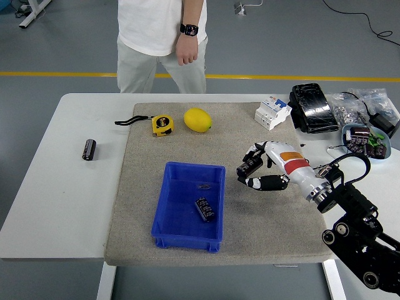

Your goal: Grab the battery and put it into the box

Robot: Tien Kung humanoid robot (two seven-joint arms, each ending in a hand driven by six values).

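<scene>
The right hand point(257, 170) hovers just right of the blue box point(189, 205), its fingers point(249, 165) closed around a black battery. 1 battery point(204, 208) lies inside the box; another battery point(89, 149) lies well left of it on the white table point(56, 194).

Battery in the blue box, second battery out on the bare table

A small dark cylindrical battery point(205, 208) lies on its side on the floor of the blue box point(167, 234), slightly right of the box's middle, its long axis angled from upper left to lower right. The box is an open, shallow rectangular tray with raised walls, sitting just below the centre of the frame on the grey mat point(262, 231). Another black battery point(89, 149) lies on its side at the left of the frame on the white table point(50, 206), well apart from the box and off the mat.
</scene>
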